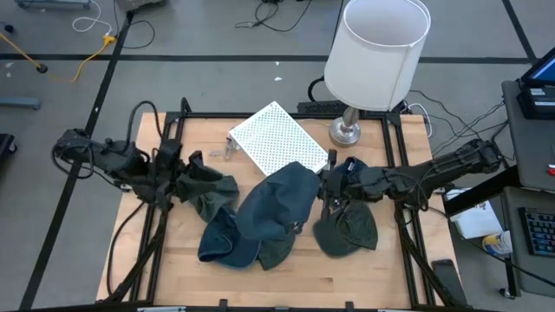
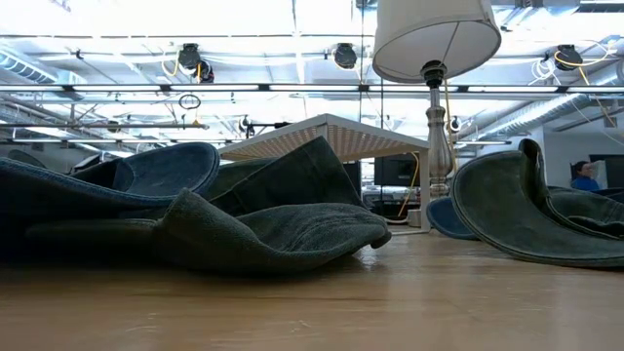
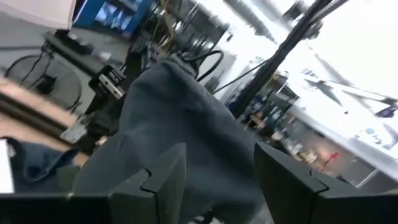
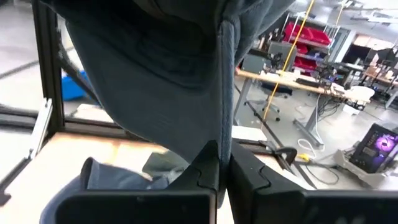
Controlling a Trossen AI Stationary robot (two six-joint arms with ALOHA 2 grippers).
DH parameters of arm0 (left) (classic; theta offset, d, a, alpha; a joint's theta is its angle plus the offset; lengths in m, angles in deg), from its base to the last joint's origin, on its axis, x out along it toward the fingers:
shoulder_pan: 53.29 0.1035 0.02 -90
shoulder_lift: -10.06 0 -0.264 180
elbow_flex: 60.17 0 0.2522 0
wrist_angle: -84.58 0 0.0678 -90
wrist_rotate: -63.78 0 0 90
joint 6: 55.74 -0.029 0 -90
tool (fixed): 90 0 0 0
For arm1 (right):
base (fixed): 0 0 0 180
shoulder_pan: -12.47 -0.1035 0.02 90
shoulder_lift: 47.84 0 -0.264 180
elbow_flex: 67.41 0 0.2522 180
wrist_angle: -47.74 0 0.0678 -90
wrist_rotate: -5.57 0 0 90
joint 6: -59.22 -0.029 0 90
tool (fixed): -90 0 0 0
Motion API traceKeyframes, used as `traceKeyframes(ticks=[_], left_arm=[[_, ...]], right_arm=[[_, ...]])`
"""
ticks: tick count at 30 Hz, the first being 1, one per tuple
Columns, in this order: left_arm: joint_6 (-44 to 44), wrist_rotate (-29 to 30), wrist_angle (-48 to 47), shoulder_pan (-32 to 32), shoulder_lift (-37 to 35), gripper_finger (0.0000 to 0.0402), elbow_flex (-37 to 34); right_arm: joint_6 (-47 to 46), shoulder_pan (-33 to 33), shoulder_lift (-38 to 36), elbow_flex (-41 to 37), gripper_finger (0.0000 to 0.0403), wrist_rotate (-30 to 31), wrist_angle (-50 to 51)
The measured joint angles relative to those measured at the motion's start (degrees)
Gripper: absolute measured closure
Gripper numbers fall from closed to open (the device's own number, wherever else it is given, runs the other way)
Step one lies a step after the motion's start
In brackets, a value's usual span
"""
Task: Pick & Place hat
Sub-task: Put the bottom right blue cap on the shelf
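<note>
Four hats in play at the bench (image 1: 347,277): a dark olive hat (image 1: 206,192) sits bunched at the left, its cloth draped between the parted fingers of the left tool (image 1: 173,185), and a green hat (image 1: 347,231) lies at the right with its brim curled up. In the middle a big blue-grey hat (image 1: 279,201) hangs crumpled from the tightly closed right tool, above a blue hat (image 1: 223,245) that lies open side up toward the front edge, with olive-green cloth poking out beneath them.
</note>
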Motion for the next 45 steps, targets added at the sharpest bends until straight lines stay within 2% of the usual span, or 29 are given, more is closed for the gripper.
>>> traceKeyframes(ticks=[6,10,14,20,33,45], left_arm=[[6.0,-1.5,-12.1,2.3,8.9,0.0216,12.3],[9.0,-6.9,-15.6,4.4,14.0,0.0236,18.7],[10.7,-13.8,-15.9,6.2,17.9,0.026,22.0],[14.2,-19.0,-17.9,8.7,20.4,0.0278,22.5],[15.6,-21.4,-23.0,10.6,20.6,0.0244,22.5],[15.4,-23.7,-24.1,10.4,22.9,0.0243,22.5]], right_arm=[[0.0,-0.8,0.0,0.0,0.0399,-1.9,3.4],[0.1,-1.3,0.0,0.0,0.0399,-1.8,4.7],[0.4,-1.6,0.0,0.0,0.0399,-1.6,4.7],[0.4,-2.4,-0.4,0.0,0.0399,-2.4,4.9],[-1.2,-2.6,-0.7,0.0,0.0399,-2.8,9.0],[-1.3,-2.4,-0.7,0.0,0.0399,-1.2,9.4]])
